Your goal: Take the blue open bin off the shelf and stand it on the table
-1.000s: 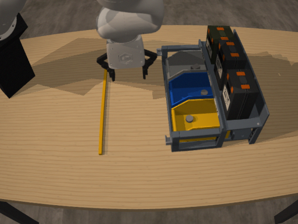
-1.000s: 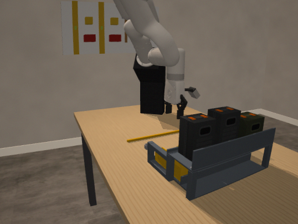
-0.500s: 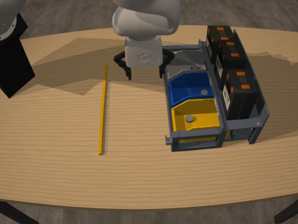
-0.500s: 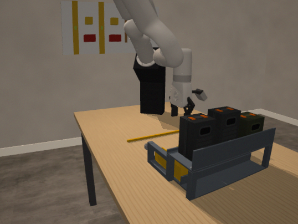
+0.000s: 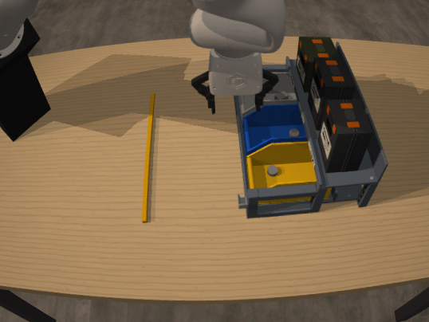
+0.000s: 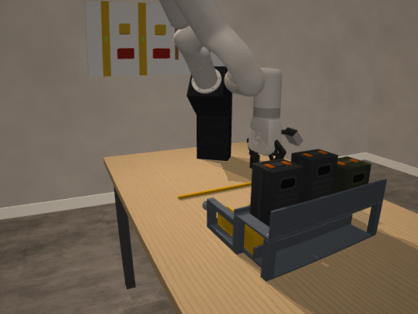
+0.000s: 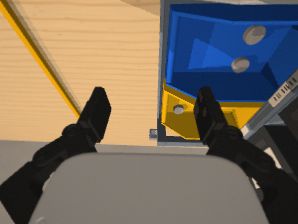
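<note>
Pincer [image 5: 236, 109] [image 6: 265, 160] [image 7: 152, 102] wide open, nothing between 2 fingers.

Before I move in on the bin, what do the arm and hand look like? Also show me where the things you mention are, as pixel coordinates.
The arm [image 5: 235, 29] [image 6: 237, 54] is smooth, pale grey-white, with rounded tubular links and a darker grey band. The hand [image 5: 236, 111] [image 7: 151, 98] has black, angular linked fingers.

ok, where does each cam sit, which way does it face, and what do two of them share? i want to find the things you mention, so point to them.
Top: high over the table [image 5: 191, 255], looking steeply down; wrist, open gripper [image 5: 236, 110], base part.
Exterior: beyond the rack's [image 6: 326, 206] back, looking across at the robot's black stand [image 6: 214, 136]; most of the arm.
Wrist: on the arm's end, looking down past both fingers; part of the housing.
Top and wrist share the blue bin [image 5: 275, 115] [image 7: 215, 50] interior.
</note>
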Motion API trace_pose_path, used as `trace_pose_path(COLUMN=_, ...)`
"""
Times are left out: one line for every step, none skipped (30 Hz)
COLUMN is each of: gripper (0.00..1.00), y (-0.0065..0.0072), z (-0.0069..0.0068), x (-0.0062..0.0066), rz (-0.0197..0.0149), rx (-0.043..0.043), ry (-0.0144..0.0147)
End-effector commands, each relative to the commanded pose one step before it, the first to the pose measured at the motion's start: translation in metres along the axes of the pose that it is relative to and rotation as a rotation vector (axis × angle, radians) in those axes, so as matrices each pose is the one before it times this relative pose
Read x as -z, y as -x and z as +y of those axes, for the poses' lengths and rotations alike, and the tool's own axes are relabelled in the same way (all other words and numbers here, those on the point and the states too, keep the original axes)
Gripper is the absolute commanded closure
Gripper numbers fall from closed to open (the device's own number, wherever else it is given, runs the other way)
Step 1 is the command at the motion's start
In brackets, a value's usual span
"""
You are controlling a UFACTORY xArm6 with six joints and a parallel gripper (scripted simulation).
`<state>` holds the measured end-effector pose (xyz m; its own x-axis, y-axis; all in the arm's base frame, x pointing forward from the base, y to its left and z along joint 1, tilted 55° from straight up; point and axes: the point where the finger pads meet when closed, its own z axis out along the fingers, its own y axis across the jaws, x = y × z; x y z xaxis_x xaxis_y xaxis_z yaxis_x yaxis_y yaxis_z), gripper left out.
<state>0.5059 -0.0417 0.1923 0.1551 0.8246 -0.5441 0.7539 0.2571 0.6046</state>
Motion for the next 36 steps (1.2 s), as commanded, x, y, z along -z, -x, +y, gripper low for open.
trace_pose_path(gripper=0.0, y=0.00031, z=0.00213, x=0.0008, rz=0.00021, rx=-0.00137, ry=0.00329)
trace_pose_path(gripper=0.0, y=0.0, z=0.0, x=0.0, rz=0.0, rx=0.0, ry=0.0)
trace_pose_path(gripper=0.0, y=0.0, z=0.0, x=0.0, rz=0.0, rx=0.0, ry=0.0)
trace_pose_path(gripper=0.0, y=-0.00006, z=0.00851, x=-0.00014, rz=0.0001, rx=0.00047, ry=-0.00056)
trace_pose_path(gripper=0.0, y=0.00011, z=0.00917, x=-0.00003, rz=-0.00003, rx=-0.00016, ry=0.00025)
trace_pose_path(gripper=0.0, y=0.0001, z=0.00917, x=-0.00003, rz=-0.00003, rx=-0.00016, ry=0.00025)
trace_pose_path(gripper=0.0, y=0.0001, z=0.00917, x=-0.00003, rz=-0.00003, rx=-0.00016, ry=0.00025)
trace_pose_path(gripper=0.0, y=0.0001, z=0.00917, x=-0.00003, rz=-0.00003, rx=-0.00016, ry=0.00025)
trace_pose_path(gripper=0.0, y=0.0, z=0.0, x=0.0, rz=0.0, rx=0.0, ry=0.0)
trace_pose_path(gripper=0.0, y=0.0, z=0.0, x=0.0, rz=0.0, rx=0.0, ry=0.0)
trace_pose_path(gripper=0.0, y=0.0, z=0.0, x=0.0, rz=0.0, rx=0.0, ry=0.0)
trace_pose_path(gripper=0.0, y=0.0, z=0.0, x=0.0, rz=0.0, rx=0.0, ry=0.0)
trace_pose_path(gripper=0.0, y=0.0, z=0.0, x=0.0, rz=0.0, rx=0.0, ry=0.0)
trace_pose_path(gripper=0.0, y=0.0, z=0.0, x=0.0, rz=0.0, rx=0.0, ry=0.0)
trace_pose_path(gripper=0.0, y=0.0, z=0.0, x=0.0, rz=0.0, rx=0.0, ry=0.0)
trace_pose_path(gripper=0.0, y=0.0, z=0.0, x=0.0, rz=0.0, rx=0.0, ry=0.0)
trace_pose_path(gripper=0.0, y=0.0, z=0.0, x=0.0, rz=0.0, rx=0.0, ry=0.0)
trace_pose_path(gripper=0.0, y=0.0, z=0.0, x=0.0, rz=0.0, rx=0.0, ry=0.0)
trace_pose_path(gripper=0.0, y=0.0, z=0.0, x=0.0, rz=0.0, rx=0.0, ry=0.0)
trace_pose_path(gripper=0.0, y=0.0, z=0.0, x=0.0, rz=0.0, rx=0.0, ry=0.0)
trace_pose_path(gripper=0.0, y=-0.00009, z=-0.00231, x=-0.00005, rz=0.00003, rx=0.0004, ry=-0.00045)
trace_pose_path(gripper=0.0, y=0.00002, z=-0.00179, x=0.00006, rz=-0.00001, rx=-0.00013, ry=0.0002)
trace_pose_path(gripper=0.0, y=0.00003, z=-0.00179, x=0.00006, rz=-0.00001, rx=-0.00013, ry=0.0002)
trace_pose_path(gripper=0.0, y=0.00003, z=-0.00179, x=0.00006, rz=-0.00001, rx=-0.00013, ry=0.0002)
trace_pose_path(gripper=0.0, y=0.00003, z=-0.00179, x=0.00006, rz=-0.00001, rx=-0.00013, ry=0.0002)
trace_pose_path(gripper=0.0, y=0.0, z=0.0, x=0.0, rz=0.0, rx=0.0, ry=0.0)
trace_pose_path(gripper=0.0, y=0.0, z=0.0, x=0.0, rz=0.0, rx=0.0, ry=0.0)
trace_pose_path(gripper=0.0, y=0.0, z=0.0, x=0.0, rz=0.0, rx=0.0, ry=0.0)
trace_pose_path(gripper=0.0, y=0.0, z=0.0, x=0.0, rz=0.0, rx=0.0, ry=0.0)
trace_pose_path(gripper=0.0, y=0.0, z=0.0, x=0.0, rz=0.0, rx=0.0, ry=0.0)
trace_pose_path(gripper=0.0, y=0.0, z=0.0, x=0.0, rz=0.0, rx=0.0, ry=0.0)
trace_pose_path(gripper=0.0, y=0.0, z=0.0, x=0.0, rz=0.0, rx=0.0, ry=0.0)
trace_pose_path(gripper=0.0, y=0.0, z=0.0, x=0.0, rz=0.0, rx=0.0, ry=0.0)
trace_pose_path(gripper=0.0, y=0.0, z=0.0, x=0.0, rz=0.0, rx=0.0, ry=0.0)
trace_pose_path(gripper=0.0, y=0.0, z=0.0, x=0.0, rz=0.0, rx=0.0, ry=0.0)
trace_pose_path(gripper=0.0, y=0.0, z=0.0, x=0.0, rz=0.0, rx=0.0, ry=0.0)
